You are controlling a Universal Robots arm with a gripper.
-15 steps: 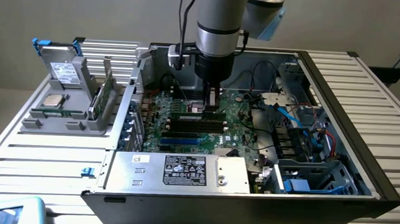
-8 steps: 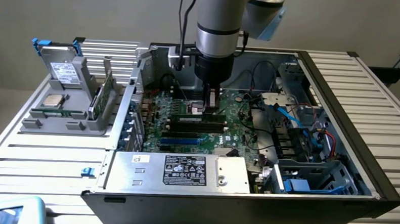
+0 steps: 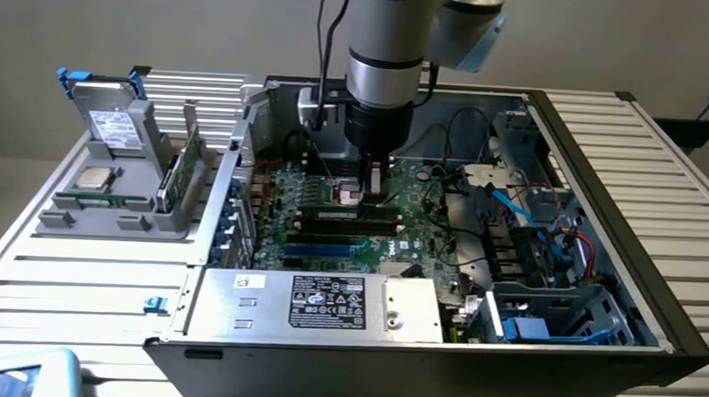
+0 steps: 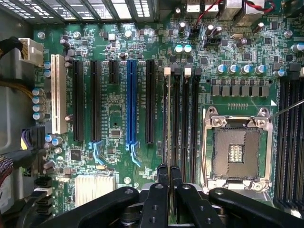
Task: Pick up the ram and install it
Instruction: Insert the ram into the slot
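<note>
Well, starting at the exterior view's left, the grey holder (image 3: 84, 218) sits on the table (image 3: 76, 276) near its left edge. It carries the boxy drive (image 3: 116, 130) upright at its far end and the square processor chip (image 3: 93, 179) lying flat in front of that. The ram (image 3: 179, 175) is between my fingers, at the memory slots. It is a slim green strip standing on its long edge. Its long axis runs parallel to the table's front edge, inside the case.

Further right, inside the case, my tool (image 3: 367, 195) hangs low over the motherboard (image 4: 114, 104), right above the black memory slots (image 3: 347, 219). In the wrist view the tool (image 4: 169, 168) lines up with those slots (image 4: 180, 118), and the bare processor socket (image 4: 236, 149) is just beside them. My fingers (image 4: 163, 178) are clenched, with only a sliver between them. The ram sits in that sliver.

So the ram is held in my tool, inside the case. By my reading, its long axis sits roughly along the slots, which run parallel to the table's front edge. I judge the pick-up done.
</note>
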